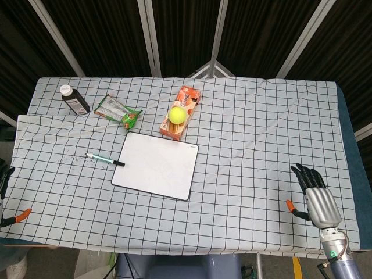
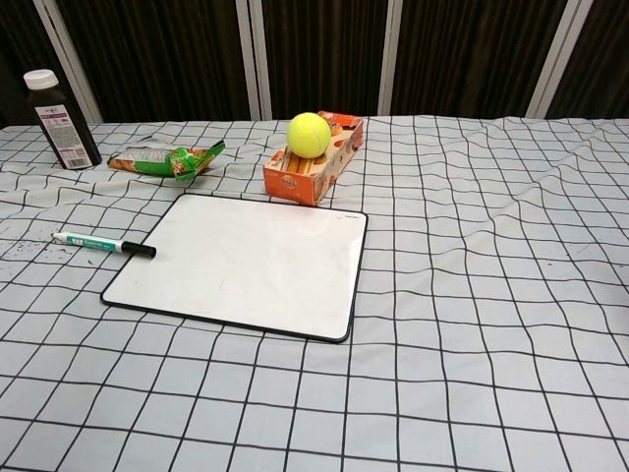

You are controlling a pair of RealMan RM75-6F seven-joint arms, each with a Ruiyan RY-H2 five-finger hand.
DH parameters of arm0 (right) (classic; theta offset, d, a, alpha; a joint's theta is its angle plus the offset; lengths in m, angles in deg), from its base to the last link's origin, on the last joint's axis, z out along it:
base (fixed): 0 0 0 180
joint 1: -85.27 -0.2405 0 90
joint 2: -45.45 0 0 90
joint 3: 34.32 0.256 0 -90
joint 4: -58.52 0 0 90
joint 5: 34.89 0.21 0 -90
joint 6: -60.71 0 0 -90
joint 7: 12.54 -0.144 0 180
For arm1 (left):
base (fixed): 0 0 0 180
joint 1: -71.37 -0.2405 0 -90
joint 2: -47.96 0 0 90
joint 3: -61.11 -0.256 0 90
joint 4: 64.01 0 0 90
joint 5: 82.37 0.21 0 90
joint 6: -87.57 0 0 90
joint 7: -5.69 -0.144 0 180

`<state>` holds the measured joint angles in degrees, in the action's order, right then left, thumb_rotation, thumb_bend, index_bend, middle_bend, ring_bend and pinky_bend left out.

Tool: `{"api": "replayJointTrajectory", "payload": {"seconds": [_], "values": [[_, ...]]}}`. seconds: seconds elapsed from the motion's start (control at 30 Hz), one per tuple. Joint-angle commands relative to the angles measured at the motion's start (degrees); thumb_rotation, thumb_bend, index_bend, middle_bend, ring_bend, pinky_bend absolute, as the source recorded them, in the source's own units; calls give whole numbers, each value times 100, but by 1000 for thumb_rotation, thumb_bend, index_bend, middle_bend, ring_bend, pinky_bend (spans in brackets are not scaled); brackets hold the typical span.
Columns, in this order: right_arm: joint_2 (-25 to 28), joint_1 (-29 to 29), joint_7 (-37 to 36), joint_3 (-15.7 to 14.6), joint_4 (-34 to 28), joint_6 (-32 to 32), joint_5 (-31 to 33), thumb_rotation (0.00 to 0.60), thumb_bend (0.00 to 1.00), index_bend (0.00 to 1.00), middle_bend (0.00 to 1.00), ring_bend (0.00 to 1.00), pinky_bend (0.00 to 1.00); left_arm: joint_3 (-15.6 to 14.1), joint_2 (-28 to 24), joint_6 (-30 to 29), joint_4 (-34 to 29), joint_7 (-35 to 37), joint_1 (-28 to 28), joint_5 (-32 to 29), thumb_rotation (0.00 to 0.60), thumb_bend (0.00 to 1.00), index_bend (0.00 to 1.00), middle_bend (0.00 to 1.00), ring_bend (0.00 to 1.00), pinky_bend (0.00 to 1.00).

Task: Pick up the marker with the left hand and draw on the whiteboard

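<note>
The marker point(image 1: 105, 158) point(image 2: 103, 243) lies flat on the checked cloth, its black cap end touching the left edge of the whiteboard point(image 1: 157, 165) point(image 2: 246, 262). The board is blank and lies flat near the table's middle. My left hand point(image 1: 4, 195) shows only as dark fingers and an orange tip at the head view's left edge, well left of the marker and holding nothing that I can see. My right hand point(image 1: 315, 195) hovers at the front right with its fingers spread, empty. Only a dark fingertip of my right hand appears in the chest view.
A dark bottle point(image 1: 74, 99) point(image 2: 62, 119) stands at the back left, with a green snack packet point(image 1: 118, 110) point(image 2: 167, 159) beside it. An orange box point(image 1: 182, 111) point(image 2: 314, 167) carrying a yellow ball point(image 1: 177, 114) point(image 2: 309, 135) lies just behind the board.
</note>
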<state>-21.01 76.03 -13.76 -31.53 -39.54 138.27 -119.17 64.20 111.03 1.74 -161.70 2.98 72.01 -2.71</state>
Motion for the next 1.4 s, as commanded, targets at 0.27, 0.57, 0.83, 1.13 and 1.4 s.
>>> {"api": "replayJointTrajectory", "payload": {"seconds": [0.27,0.57,0.83,1.13,1.4], "values": [[18,14,-23,-4,-6,19,-3,600,327,0,0,0,0,-5,-11,1,-20,-14,-3,-2,600,119,0,0,0,0],[17,16,-6,-15,-13,17,-18,600,327,0,0,0,0,17,-15,155,4,-39,61,-107,600,119,0,0,0,0],[22,0,-60,1,-23,-31,31,600,327,0,0,0,0,319,-65,648,86,-316,473,-459,600,128,73,0,0,1],[21,-35,-82,-6,-44,-100,27,600,327,0,0,0,0,827,411,1934,692,-1079,1535,-1283,600,228,269,19,0,37],[45,-47,-169,2,-49,-140,59,600,326,0,0,0,0,1034,1259,2722,1546,-1892,2431,-1828,600,302,388,69,0,38]]}}
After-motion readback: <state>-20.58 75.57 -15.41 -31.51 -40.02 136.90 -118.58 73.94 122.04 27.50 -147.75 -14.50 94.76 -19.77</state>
